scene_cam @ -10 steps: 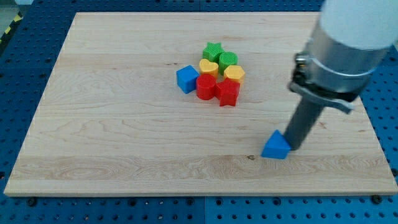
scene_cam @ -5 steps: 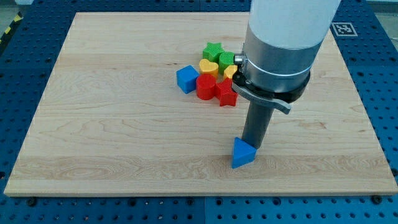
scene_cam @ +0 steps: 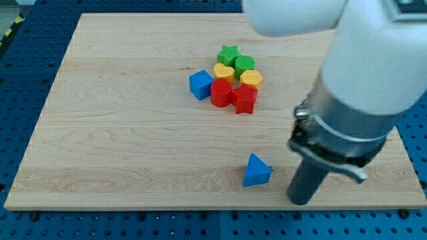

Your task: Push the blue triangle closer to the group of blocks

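The blue triangle [scene_cam: 256,171] lies alone on the wooden board [scene_cam: 120,133], near the view's bottom, right of centre. The group of blocks sits above it near the board's middle: a blue cube [scene_cam: 201,85], a red cylinder-like block [scene_cam: 221,93], a red star [scene_cam: 244,99], a yellow heart [scene_cam: 223,72], a yellow block [scene_cam: 251,79], a green star [scene_cam: 229,54] and a green block [scene_cam: 245,65]. My tip [scene_cam: 301,200] stands to the right of the blue triangle and slightly lower, apart from it.
The board's bottom edge [scene_cam: 200,211] runs just below my tip and the triangle. A blue perforated table [scene_cam: 27,80] surrounds the board. The arm's large white body [scene_cam: 360,73] covers the board's right part.
The blue triangle slid left from its first position, then stopped. My tip left the triangle's top right side and moved right and down, away from it.
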Controlling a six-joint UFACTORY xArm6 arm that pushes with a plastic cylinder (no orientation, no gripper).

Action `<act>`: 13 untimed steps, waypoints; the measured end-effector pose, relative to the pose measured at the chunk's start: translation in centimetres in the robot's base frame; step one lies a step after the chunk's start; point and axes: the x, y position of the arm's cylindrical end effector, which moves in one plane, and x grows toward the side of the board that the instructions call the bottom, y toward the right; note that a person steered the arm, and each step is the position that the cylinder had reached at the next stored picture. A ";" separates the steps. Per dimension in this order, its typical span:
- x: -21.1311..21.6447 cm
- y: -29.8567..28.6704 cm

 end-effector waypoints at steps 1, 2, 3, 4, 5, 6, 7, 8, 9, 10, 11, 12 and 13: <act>-2.8 -3.4; -4.0 -4.2; -2.5 -5.7; -3.3 -8.0; -6.6 -8.1; -6.9 -7.7; -6.6 -4.1; -7.2 -3.7; -9.4 -3.0; -9.8 -4.9; -11.2 -6.5; -8.0 -6.5; -7.1 -6.5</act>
